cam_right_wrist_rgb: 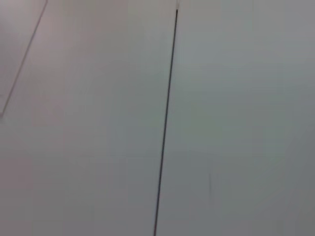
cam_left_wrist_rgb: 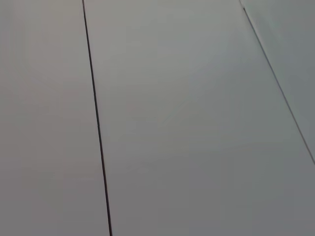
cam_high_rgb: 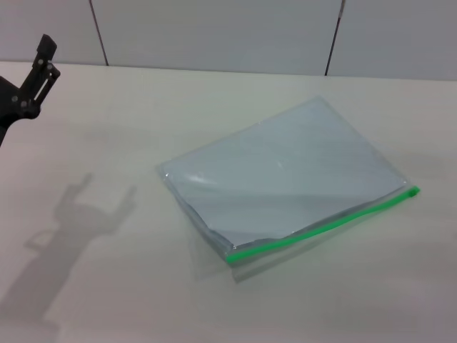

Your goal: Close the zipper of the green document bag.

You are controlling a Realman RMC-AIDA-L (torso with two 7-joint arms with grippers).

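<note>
On tabletop (cam_high_rgb: 107, 300), head view: green document bag (cam_high_rgb: 285, 175) lying flat, right of centre, turned at an angle. Zipper (cam_high_rgb: 325, 223) along its near long edge, running from near-centre out toward the right. Slider tab not made out. Left hand (cam_high_rgb: 39, 68) raised at far left edge, well apart from bag, holding nothing; fingers spread. Shadow (cam_high_rgb: 68, 229) of arm on tabletop below it. Left wrist view: only wall panels (cam_left_wrist_rgb: 197, 123) with dark seams. Right wrist view: same, panels and seam; right hand not visible anywhere.

perhaps lab; plain table (cam_high_rgb: 214, 100), panelled wall (cam_high_rgb: 214, 28)
</note>
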